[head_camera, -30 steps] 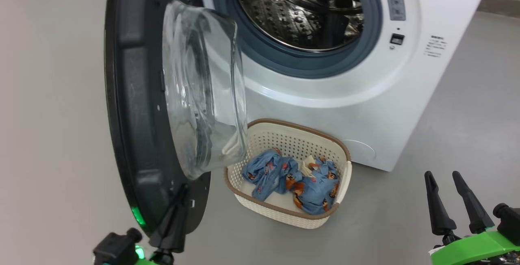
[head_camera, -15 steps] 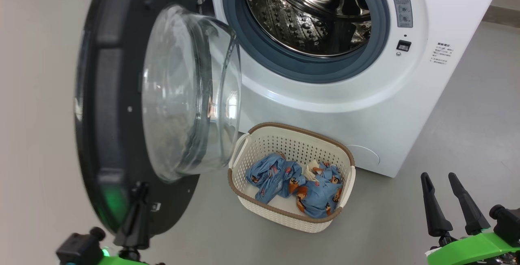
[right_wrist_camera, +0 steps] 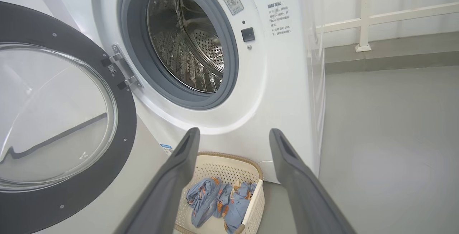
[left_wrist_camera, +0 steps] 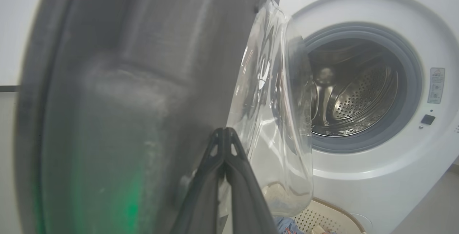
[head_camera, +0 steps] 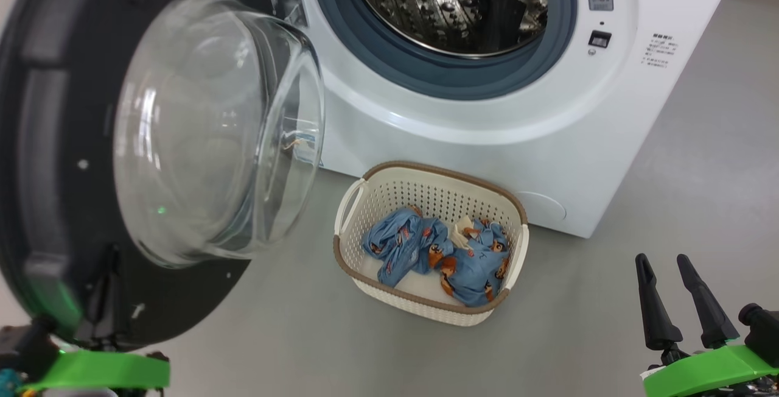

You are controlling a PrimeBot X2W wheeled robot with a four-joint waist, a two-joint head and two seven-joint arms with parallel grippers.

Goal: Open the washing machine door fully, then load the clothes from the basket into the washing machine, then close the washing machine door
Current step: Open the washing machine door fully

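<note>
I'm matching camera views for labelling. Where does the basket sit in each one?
Head view: basket lower centre, on the floor.
Left wrist view: bottom edge, right of centre, under the door glass.
Right wrist view: bottom centre.
Shared landmark: grey gasket, above it in each.

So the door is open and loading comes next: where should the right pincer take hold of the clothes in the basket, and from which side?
Probably from straight above: the walls of the basket fence the clothes on every side, leaving only the open top. Pinch a raised crumpled fold near the heap's middle; the right pincer stands open.
</note>
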